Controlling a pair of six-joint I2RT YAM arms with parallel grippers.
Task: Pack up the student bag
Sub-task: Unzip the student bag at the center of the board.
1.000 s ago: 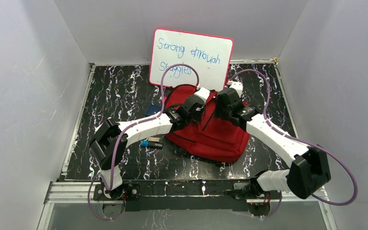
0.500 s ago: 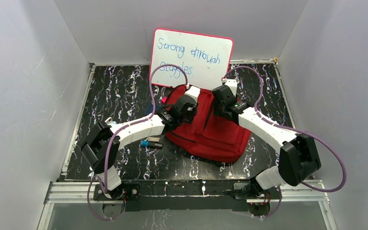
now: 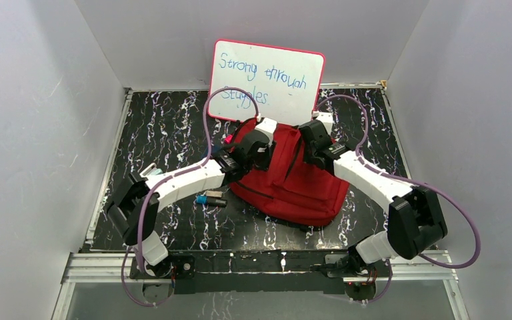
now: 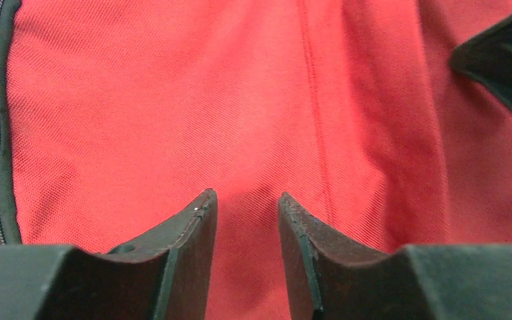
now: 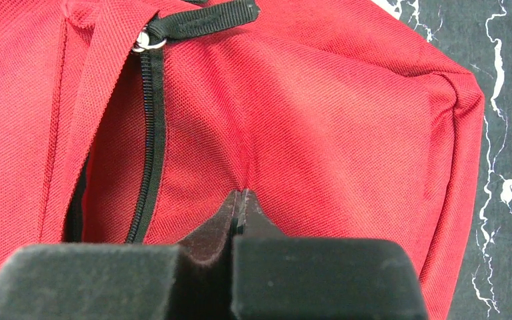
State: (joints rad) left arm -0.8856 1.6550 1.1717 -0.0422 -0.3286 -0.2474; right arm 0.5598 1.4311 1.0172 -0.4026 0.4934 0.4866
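The black marbled table (image 3: 167, 133) carried the student bag (image 3: 293, 190), which lay slumped toward its far middle, just in front of a propped whiteboard (image 3: 267, 80). Packing looked barely begun: the bag lay flat and limp, nothing could be seen going into it, and no wide mouth showed in any view. The work seemed to be at the stage of getting hold of the fabric so that a compartment could be opened, with loading and zipping up left to do.

Both arms reached over the bag's far end, one from each side. The right hand (image 5: 240, 193) was closed tight, its tips pinching a small pucker of red cloth on the bag's upper face, with the bag's corner and bare table off to one side of it. The left hand (image 4: 245, 197) stood narrowly parted, its tips right at the red fabric with cloth showing through the gap; whether it pressed on the bag or merely hovered could not be told, and it clamped nothing.

Just beside the right hand's pinch ran a black zip with its pull (image 5: 148, 40) at the top; whether that zip was open could not be told. A couple of small items (image 3: 211, 199), one blue-tipped, lay on the table just beside the bag's left edge, outside it and probably waiting to be packed
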